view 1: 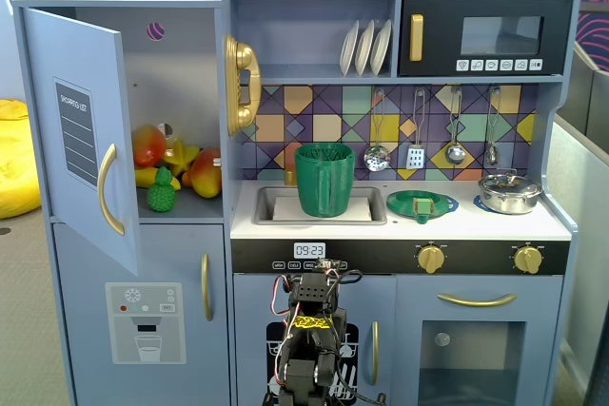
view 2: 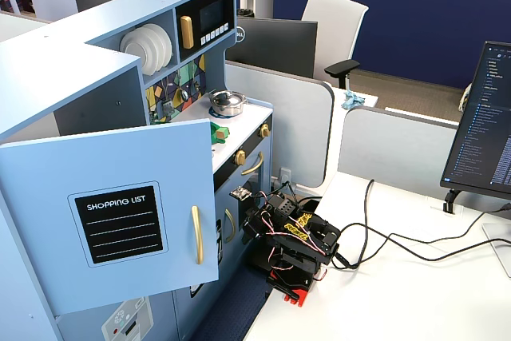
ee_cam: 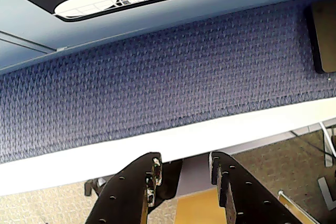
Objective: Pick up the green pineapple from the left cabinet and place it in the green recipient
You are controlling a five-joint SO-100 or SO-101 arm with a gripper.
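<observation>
Gripper (ee_cam: 184,169) is seen nearest in the wrist view, jaws parted, nothing held, aimed at blue carpet (ee_cam: 157,98). Green pineapple (view 1: 162,191) sits at the front edge of the left cabinet (view 1: 181,92) shelf, door open, well above and left of the folded arm. Green recipient (view 1: 324,180) stands in the sink (view 1: 276,204). Pineapple is hidden by the door in the side fixed view.
</observation>
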